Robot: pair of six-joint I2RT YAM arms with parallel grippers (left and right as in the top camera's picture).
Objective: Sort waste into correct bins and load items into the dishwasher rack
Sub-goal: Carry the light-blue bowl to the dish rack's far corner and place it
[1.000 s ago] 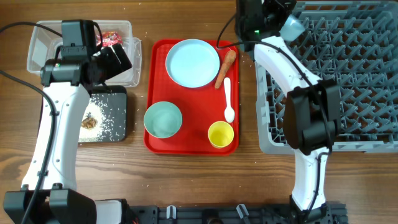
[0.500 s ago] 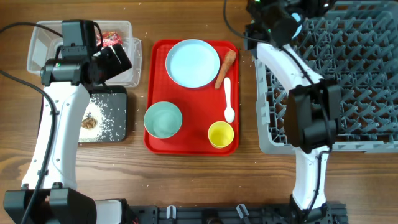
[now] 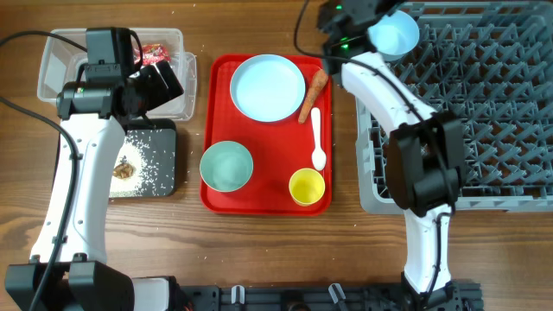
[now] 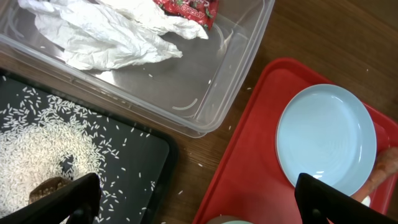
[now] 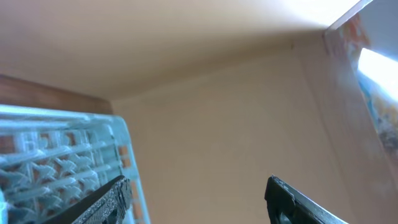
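The light-blue bowl sits mouth-up in the far left corner of the grey dishwasher rack. My right gripper is just left of it, open and empty, facing the wall past the rack's edge. The left gripper hangs open over the clear tub, which holds tissue and the red wrapper. In the black tray lie rice and a brown scrap.
The red serving tray carries the light-blue plate, carrot, white spoon, pale-green bowl and yellow cup. Stray rice grains dot the wooden table between the bins and the tray.
The right gripper opened and let go of the light-blue bowl, which now rests in the rack's corner. That arm swung left. The left arm stayed still.
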